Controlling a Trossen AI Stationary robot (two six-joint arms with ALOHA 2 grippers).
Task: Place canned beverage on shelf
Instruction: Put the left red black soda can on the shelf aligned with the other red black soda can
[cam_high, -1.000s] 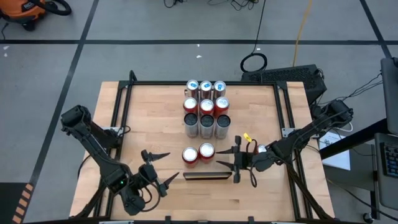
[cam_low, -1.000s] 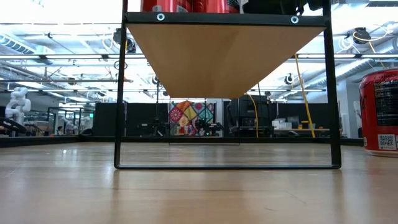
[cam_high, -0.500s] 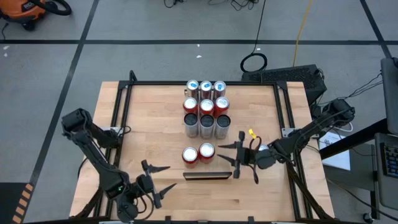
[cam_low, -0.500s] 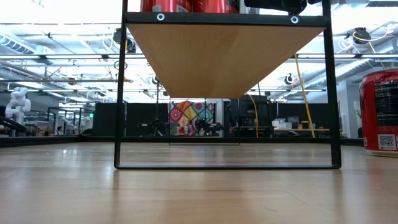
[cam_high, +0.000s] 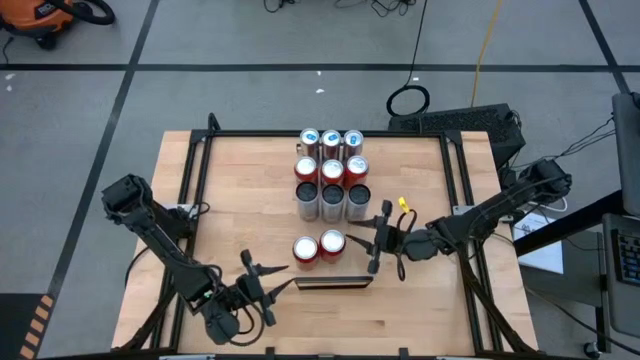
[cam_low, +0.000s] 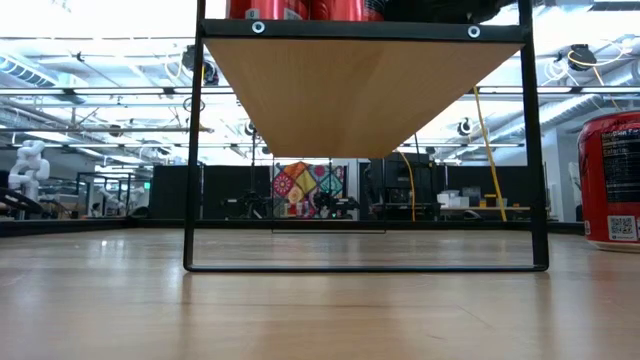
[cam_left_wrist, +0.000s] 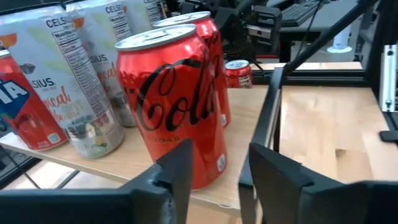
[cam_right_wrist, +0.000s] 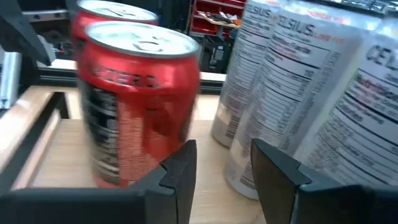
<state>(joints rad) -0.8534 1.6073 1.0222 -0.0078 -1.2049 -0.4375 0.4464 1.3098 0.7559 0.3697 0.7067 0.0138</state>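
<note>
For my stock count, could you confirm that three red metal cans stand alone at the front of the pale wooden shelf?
Not quite: the high view shows two red metal cans there, not three, side by side at the front of the pale wooden shelf.

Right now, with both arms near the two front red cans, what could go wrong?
The right gripper sits close beside the right red can; a sideways swing could knock it into the left red can. That one stands near the shelf edge, so a nudge from the left gripper might tip it off.
</note>
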